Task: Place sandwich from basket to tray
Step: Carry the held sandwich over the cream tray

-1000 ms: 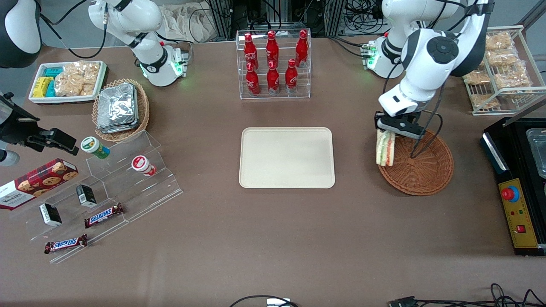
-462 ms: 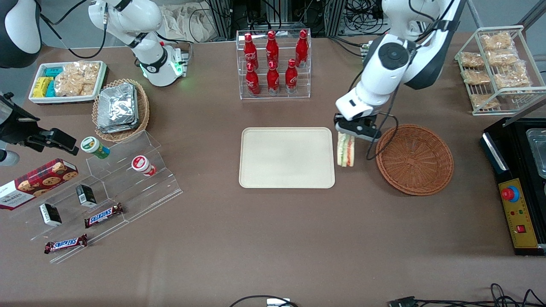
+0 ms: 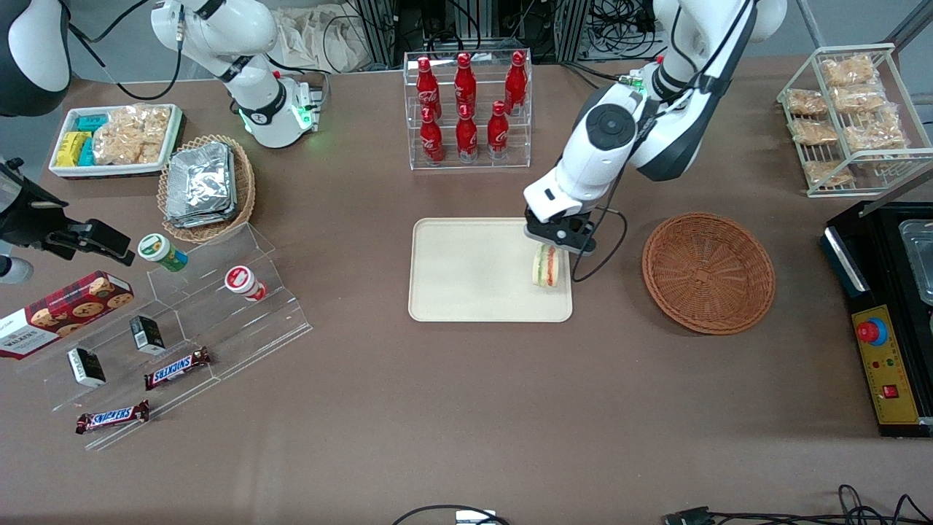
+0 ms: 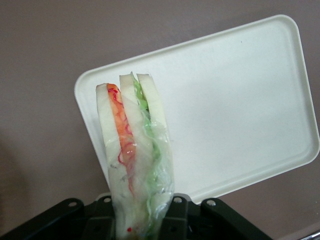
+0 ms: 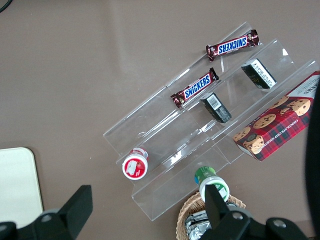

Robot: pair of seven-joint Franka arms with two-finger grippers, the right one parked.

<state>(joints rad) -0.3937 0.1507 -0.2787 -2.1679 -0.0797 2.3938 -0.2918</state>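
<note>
- Worktop (image 3: 466, 408): the brown strip along the lower edge of the front frame carries none of the task's things.
- Tray (image 3: 474, 270): sits at centre frame. Most of its cream surface is bare; set the load down inside the low rim, not across it.
- Sandwich (image 3: 546, 265): hangs filling-edge down over the tray's right-hand end, close to the rim nearest the basket. Contact with the tray cannot be confirmed. In the wrist view the sandwich (image 4: 134, 160) sits over one tray (image 4: 240, 100) corner.
- Gripper (image 3: 557, 244): directly above the sandwich, just right of centre frame, jaws clamped on the wrapped wedge's upper part.
- Recommended procedure: shift slightly toward the tray's middle, lower until the wedge bears on the surface, then part the jaws. Releasing high risks the narrow wedge toppling onto the rim.
- Basket (image 3: 708, 271): centre-right of the frame, empty, near the tray but apart from it.
</note>
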